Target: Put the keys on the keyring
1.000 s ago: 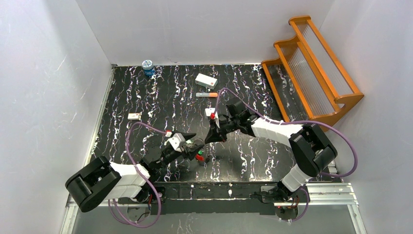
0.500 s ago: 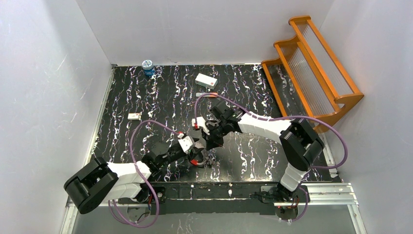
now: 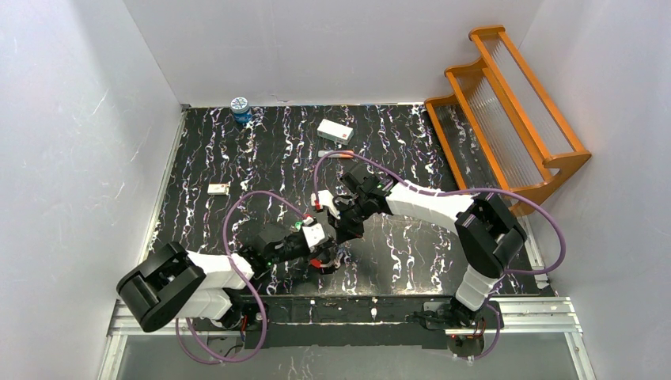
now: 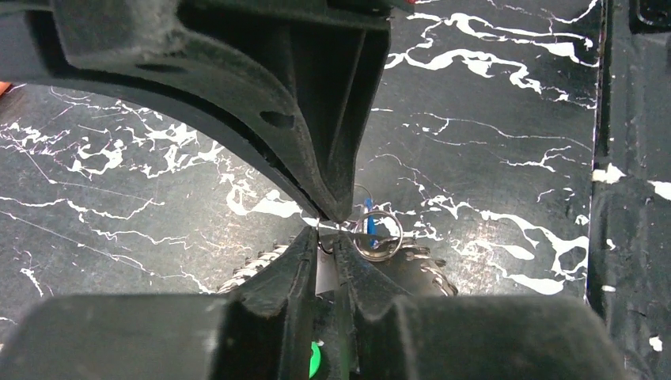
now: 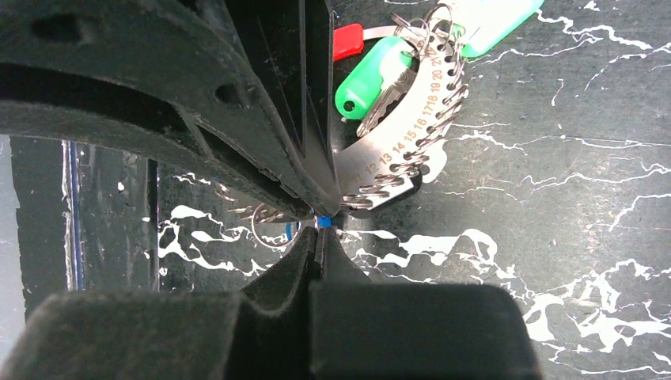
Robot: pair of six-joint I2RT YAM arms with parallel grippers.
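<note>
The keyring (image 5: pixel 403 142) is a silver numbered band lined with wire hooks, lying on the black marbled table with a red piece (image 5: pixel 348 39) and a pale green tag (image 5: pixel 490 20). A green-headed key (image 5: pixel 368 75) hangs on it. My left gripper (image 4: pixel 323 237) is shut on the band's edge (image 4: pixel 324 273), and hooks show on both sides of the fingers. My right gripper (image 5: pixel 319 229) is shut on the blue key (image 4: pixel 368 222), whose small split ring (image 4: pixel 377 235) hangs right at the band. In the top view both grippers (image 3: pixel 326 247) (image 3: pixel 339 233) meet over the keyring (image 3: pixel 323 264).
At the back lie a white box (image 3: pixel 335 131), an orange-tipped marker (image 3: pixel 336 154) and a blue-lidded jar (image 3: pixel 240 108). A small white piece (image 3: pixel 217 188) sits at the left. An orange wooden rack (image 3: pixel 506 119) fills the right side.
My right gripper turned and moved down a little at the keyring with the blue key. My left gripper slid right onto the band and its jaws went from open to shut.
</note>
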